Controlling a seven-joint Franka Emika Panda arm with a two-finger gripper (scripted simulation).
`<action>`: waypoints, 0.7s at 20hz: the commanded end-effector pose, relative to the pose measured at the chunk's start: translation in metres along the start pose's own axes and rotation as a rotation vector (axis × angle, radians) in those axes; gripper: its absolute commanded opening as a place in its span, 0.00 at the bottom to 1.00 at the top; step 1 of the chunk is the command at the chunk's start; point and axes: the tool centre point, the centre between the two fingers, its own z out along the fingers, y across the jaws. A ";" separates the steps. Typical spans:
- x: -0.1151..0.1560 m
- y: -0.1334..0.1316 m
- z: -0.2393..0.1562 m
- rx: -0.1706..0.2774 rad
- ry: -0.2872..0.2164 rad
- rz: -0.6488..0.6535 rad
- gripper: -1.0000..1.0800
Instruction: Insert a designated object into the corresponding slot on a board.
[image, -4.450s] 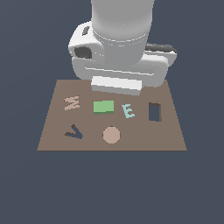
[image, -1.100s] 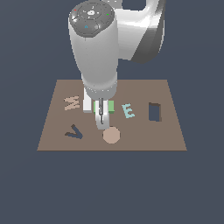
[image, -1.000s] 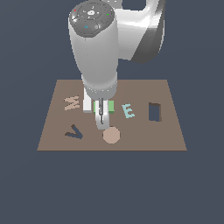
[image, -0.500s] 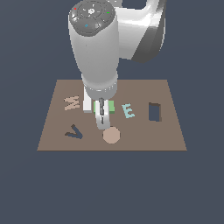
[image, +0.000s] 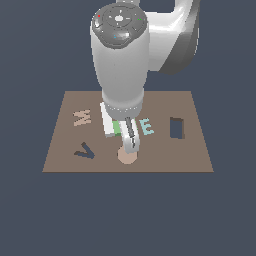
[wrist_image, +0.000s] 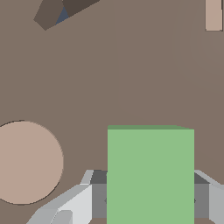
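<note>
The light-green block (image: 117, 128) sits between my gripper's fingers under the wrist, over the middle of the brown board (image: 195, 155). In the wrist view the green block (wrist_image: 150, 175) fills the gap, and a finger (wrist_image: 72, 203) presses on each side of it. My gripper (image: 127, 140) is shut on the block. The slot (image: 176, 127), a dark upright rectangle, lies apart on the board's side at the exterior view's right, beyond the pale teal E (image: 146, 126). The arm hides most of the block in the exterior view.
A tan disc (image: 127, 156) lies just in front of the gripper, and this disc (wrist_image: 26, 162) also appears beside the block in the wrist view. A dark V-shaped cut-out (image: 85, 151) and a tan letter (image: 81, 117) lie toward the exterior view's left.
The arm has come down from high above the board onto the green block. Over the last second the gripper and block have shifted slightly toward the exterior view's right.
</note>
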 end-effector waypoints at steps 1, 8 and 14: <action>-0.008 -0.008 -0.001 0.001 0.000 -0.073 0.00; -0.043 -0.034 -0.003 0.001 0.001 -0.355 0.00; -0.086 -0.048 -0.004 0.001 0.001 -0.646 0.00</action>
